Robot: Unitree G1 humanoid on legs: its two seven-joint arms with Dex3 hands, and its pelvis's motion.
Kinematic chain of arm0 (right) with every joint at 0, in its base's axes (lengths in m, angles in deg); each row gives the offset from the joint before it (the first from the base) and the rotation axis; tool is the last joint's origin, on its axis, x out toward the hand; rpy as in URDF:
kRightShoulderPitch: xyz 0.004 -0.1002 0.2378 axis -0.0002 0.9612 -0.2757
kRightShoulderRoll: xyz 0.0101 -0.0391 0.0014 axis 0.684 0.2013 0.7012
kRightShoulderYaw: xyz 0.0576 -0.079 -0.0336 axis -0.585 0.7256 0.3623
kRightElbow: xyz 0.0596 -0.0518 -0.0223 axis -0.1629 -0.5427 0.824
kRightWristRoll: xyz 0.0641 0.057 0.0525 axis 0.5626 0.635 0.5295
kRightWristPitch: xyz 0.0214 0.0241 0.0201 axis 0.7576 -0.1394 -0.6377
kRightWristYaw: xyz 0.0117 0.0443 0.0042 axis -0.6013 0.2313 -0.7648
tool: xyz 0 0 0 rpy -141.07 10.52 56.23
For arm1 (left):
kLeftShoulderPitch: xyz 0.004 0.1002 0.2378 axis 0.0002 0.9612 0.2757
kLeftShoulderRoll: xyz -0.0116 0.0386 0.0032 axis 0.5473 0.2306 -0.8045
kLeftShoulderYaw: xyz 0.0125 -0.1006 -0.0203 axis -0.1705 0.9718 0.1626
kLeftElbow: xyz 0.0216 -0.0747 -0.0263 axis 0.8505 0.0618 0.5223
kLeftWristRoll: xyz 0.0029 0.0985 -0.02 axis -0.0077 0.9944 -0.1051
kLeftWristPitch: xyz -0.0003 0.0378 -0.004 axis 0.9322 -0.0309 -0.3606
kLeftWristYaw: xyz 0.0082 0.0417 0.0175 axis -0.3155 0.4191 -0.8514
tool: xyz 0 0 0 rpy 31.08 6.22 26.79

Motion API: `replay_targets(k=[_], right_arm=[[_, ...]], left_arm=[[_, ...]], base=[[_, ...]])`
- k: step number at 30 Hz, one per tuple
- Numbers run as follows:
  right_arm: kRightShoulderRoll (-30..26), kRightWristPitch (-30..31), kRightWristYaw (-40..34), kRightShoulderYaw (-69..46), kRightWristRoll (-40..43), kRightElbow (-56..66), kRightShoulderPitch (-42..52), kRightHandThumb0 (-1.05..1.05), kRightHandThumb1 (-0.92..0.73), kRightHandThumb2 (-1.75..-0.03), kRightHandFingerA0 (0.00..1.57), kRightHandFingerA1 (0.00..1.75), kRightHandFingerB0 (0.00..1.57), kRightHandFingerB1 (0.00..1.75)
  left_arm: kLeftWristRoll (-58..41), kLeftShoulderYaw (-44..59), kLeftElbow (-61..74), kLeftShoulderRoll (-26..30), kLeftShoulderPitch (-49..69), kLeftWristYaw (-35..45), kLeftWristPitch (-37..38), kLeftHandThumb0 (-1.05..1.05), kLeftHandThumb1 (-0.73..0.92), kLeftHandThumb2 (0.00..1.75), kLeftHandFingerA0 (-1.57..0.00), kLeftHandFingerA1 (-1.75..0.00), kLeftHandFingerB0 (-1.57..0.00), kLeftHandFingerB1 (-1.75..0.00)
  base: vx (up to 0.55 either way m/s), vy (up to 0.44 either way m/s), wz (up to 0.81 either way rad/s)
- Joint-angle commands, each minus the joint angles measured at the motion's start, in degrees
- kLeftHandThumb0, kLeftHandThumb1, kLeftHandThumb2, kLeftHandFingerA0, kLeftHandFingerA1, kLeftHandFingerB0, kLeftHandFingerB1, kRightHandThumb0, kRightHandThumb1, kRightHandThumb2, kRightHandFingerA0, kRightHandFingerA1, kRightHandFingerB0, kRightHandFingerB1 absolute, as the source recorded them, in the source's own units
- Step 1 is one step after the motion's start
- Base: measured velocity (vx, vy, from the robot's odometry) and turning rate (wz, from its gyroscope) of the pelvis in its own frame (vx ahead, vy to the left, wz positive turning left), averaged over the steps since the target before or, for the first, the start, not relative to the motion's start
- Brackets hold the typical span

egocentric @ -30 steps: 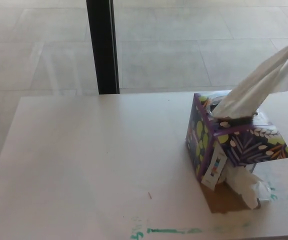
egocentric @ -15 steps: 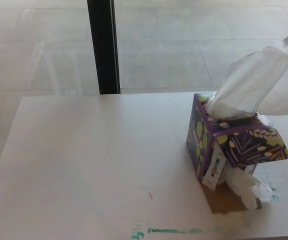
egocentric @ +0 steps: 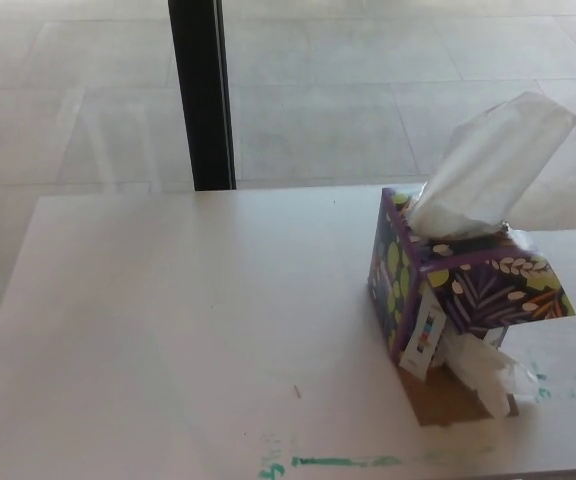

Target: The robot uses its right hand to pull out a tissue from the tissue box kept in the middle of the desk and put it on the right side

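White tissue (egocentric: 503,165) upright from purple tissue box (egocentric: 463,290), both hands out of view, fingers unseen.

One patterned tissue box (egocentric: 458,290) sits on one white desk (egocentric: 188,330). Two tissues: one standing tissue (egocentric: 503,165) at the box's 12 o'clock, one crumpled tissue (egocentric: 488,368) at its 5 o'clock. One black post (egocentric: 200,95) stands behind.
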Motion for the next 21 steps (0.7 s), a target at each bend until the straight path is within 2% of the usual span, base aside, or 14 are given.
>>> replay_targets(k=[1, 2, 3, 5, 7, 8, 10, 11, 12, 13, 15, 17, 18, 21], right_arm=[[2.0, -4.6, -0.1, 2.4, 0.6, 2.7, 7.2, -0.28, -0.41, -1.16, 1.24, 1.37, 0.98, 1.18], [2.5, -4.8, 0.9, 3.3, 0.4, 4.1, 9.4, -0.28, -0.41, -1.16, 1.24, 1.37, 0.98, 1.18], [3.2, -5.6, 1.3, 4.4, 0.1, 4.8, 11.5, -0.23, -0.39, -1.22, 0.96, 1.67, 0.90, 1.37], [4.3, -4.9, 3.9, 6.1, -0.1, 7.2, 15.0, -0.22, -0.46, -1.09, 0.94, 1.65, 0.90, 1.34], [5.5, -4.5, 4.0, 8.1, -1.3, 8.7, 18.7, -0.22, -0.49, -1.00, 0.89, 1.65, 0.83, 1.40], [6.4, -4.2, 4.0, 9.7, -2.2, 8.9, 21.7, -0.23, -0.51, -0.95, 0.92, 1.53, 0.88, 1.24], [6.1, -4.7, 5.7, 11.4, -2.6, 9.4, 24.8, -0.22, -0.55, -0.92, 0.88, 1.59, 0.82, 1.29], [6.2, -1.2, 7.7, 12.2, -3.7, 11.2, 27.0, -0.22, -0.57, -0.82, 0.81, 1.62, 0.75, 1.40], [6.0, 0.9, 9.2, 12.9, -4.5, 12.0, 28.7, -0.25, -0.59, -0.83, 0.97, 1.63, 0.73, 1.38], [5.8, 0.7, 8.0, 14.1, -5.8, 10.8, 29.6, -0.20, -0.52, -0.80, 0.85, 1.65, 0.77, 1.42], [5.2, 1.2, 7.9, 15.6, -7.0, 9.8, 31.3, -0.22, -0.54, -0.80, 0.86, 1.65, 0.79, 1.34], [4.3, 2.4, 10.4, 17.0, -7.6, 8.6, 32.6, -0.22, -0.60, -0.77, 0.89, 1.65, 0.70, 1.35], [2.1, 3.0, 12.4, 19.2, -9.9, 6.5, 34.6, -0.28, -0.63, -0.71, 0.80, 1.61, 0.78, 1.19], [0.7, 4.1, 15.1, 20.7, -10.3, 6.4, 36.1, -0.29, -0.67, -0.67, 0.82, 1.63, 0.76, 1.21]], left_arm=[[0.1, -0.1, 0.0, 0.6, -0.1, -0.9, 0.9, -0.84, 0.92, 0.71, -0.59, -0.47, -0.44, -0.41], [0.2, -0.3, 0.0, 0.6, 0.0, -0.8, 0.9, -0.84, 0.92, 0.71, -0.59, -0.47, -0.44, -0.41], [-0.5, 0.4, -0.1, 0.3, -0.2, -0.5, 0.6, -0.84, 0.92, 0.69, -0.59, -0.47, -0.44, -0.42], [-0.4, 0.3, -0.1, 0.2, -0.2, -0.6, 1.1, -0.83, 0.92, 0.73, -0.60, -0.49, -0.44, -0.43], [-0.5, 0.4, 0.0, 0.0, -0.6, -1.3, 0.2, -0.88, 0.92, 0.73, -0.63, -0.49, -0.48, -0.43], [-0.1, 0.0, 0.1, 0.0, -0.6, -1.1, 0.9, -0.83, 0.92, 0.74, -0.59, -0.48, -0.45, -0.42], [0.1, -0.3, 0.1, 0.0, -0.5, -0.8, 1.3, -0.83, 0.92, 0.73, -0.58, -0.47, -0.43, -0.42], [0.2, -0.4, 0.2, 0.0, -0.4, -1.0, 1.6, -0.84, 0.92, 0.73, -0.59, -0.47, -0.45, -0.42], [0.1, -0.3, 0.2, -0.3, -0.5, -1.3, 1.5, -0.84, 0.92, 0.73, -0.59, -0.47, -0.45, -0.42], [0.1, -0.4, 0.1, -0.3, -0.5, -1.2, 1.6, -0.85, 0.92, 0.73, -0.61, -0.48, -0.45, -0.43], [-0.2, -0.1, 0.0, -0.4, -0.5, -0.9, 1.7, -0.85, 0.92, 0.73, -0.60, -0.48, -0.46, -0.42], [-1.0, 0.7, -0.2, -0.5, -1.0, -1.1, 0.8, -0.87, 0.92, 0.70, -0.61, -0.46, -0.48, -0.43], [-1.1, 0.9, 0.0, -0.6, -1.0, -1.9, 1.1, -0.85, 0.92, 0.69, -0.68, -0.49, -0.50, -0.43], [-1.3, 1.4, -0.2, -0.5, -1.0, -0.7, 1.0, -0.86, 0.92, 0.71, -0.63, -0.50, -0.46, -0.43]], base=[[0.00, 0.000, 0.00], [0.00, 0.000, 0.00], [0.00, 0.000, 0.00], [0.00, 0.000, 0.00], [0.00, 0.000, 0.00], [0.00, 0.000, 0.00], [0.00, 0.000, 0.00], [0.00, 0.000, 0.00], [0.00, 0.000, 0.00], [0.00, 0.000, 0.00], [0.00, 0.000, 0.00], [0.00, 0.000, 0.00], [0.00, 0.000, 0.00], [0.00, 0.000, 0.00]])
